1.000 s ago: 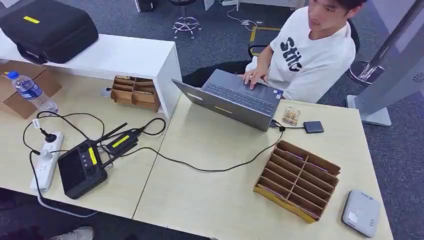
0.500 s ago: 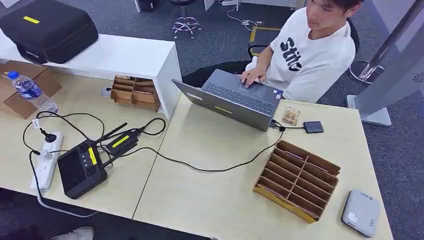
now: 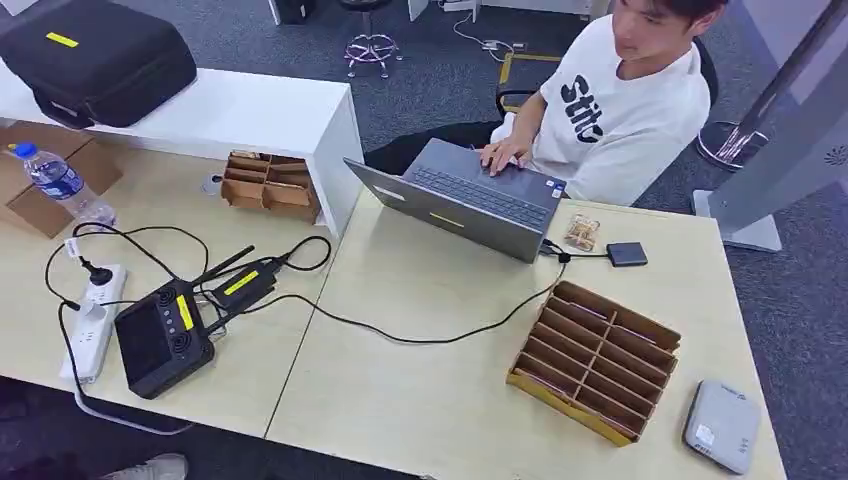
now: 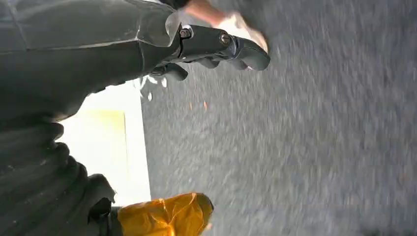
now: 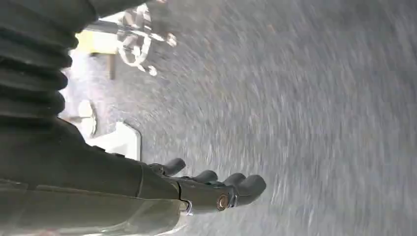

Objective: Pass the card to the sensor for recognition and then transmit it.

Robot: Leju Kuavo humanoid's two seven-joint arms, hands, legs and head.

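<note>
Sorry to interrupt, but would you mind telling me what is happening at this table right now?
Nothing is being handled by the robot yet. Its left hand and right hand hang over the grey floor, fingers extended and holding nothing. On the table sit a slotted cardboard rack and, beside it near the corner, a grey sensor box; I cannot make out a card in the rack. Across the table a person is typing on a laptop.
</note>
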